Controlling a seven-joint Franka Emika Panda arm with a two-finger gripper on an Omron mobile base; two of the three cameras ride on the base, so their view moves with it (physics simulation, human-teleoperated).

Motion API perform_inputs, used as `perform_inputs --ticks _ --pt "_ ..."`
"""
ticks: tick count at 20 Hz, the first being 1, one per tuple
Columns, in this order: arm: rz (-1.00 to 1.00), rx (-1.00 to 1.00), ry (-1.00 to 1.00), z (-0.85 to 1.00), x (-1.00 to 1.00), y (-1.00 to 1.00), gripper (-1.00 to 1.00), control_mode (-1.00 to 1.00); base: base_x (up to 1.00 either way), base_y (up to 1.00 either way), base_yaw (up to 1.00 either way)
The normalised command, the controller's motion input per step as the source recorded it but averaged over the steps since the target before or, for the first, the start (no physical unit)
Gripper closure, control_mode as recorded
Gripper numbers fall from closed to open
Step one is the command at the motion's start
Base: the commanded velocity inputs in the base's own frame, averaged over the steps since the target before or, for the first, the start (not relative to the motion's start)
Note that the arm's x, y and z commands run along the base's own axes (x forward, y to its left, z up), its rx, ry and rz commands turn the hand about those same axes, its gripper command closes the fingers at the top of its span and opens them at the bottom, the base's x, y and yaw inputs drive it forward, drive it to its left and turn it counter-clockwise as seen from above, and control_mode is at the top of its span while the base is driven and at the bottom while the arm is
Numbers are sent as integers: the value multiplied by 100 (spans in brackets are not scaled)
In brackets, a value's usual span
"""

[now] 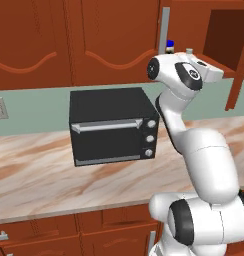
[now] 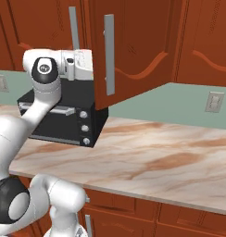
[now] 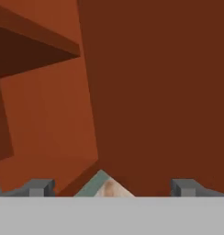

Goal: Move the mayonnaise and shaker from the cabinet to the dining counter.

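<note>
Jaws (image 3: 112,187) spread wide, empty; mayonnaise (image 1: 170,46) mostly hidden behind arm, shaker (image 1: 189,50) barely visible in cabinet (image 1: 229,30).

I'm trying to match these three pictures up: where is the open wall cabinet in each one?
Left base view: cabinet at the upper right, above the arm's top.
Right base view: cabinet at top centre, door swung open.
Hand view: cabinet close ahead, red-brown panels.
Shared landmark: black toaster oven, lower left of it in both base views.
</note>
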Motion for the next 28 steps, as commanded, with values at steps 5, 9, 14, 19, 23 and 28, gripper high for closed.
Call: perform_inputs --ticks 5,9,14,19,23,28 --pt "-18 0 0 0 -18 -85 -100 -100 0 0 0" --pt "-17 0 0 0 -34 -94 -100 -100 0 0 0" --pt "-17 0 -2 0 -43 -100 -100 -100 0 0 0" --pt "-17 0 0 0 -40 -100 -100 -100 0 0 0" --pt "-10 0 -3 0 -44 -71 -100 -100 0 0 0" --pt "15 0 -10 5 -100 59 -100 -100 0 0 0"
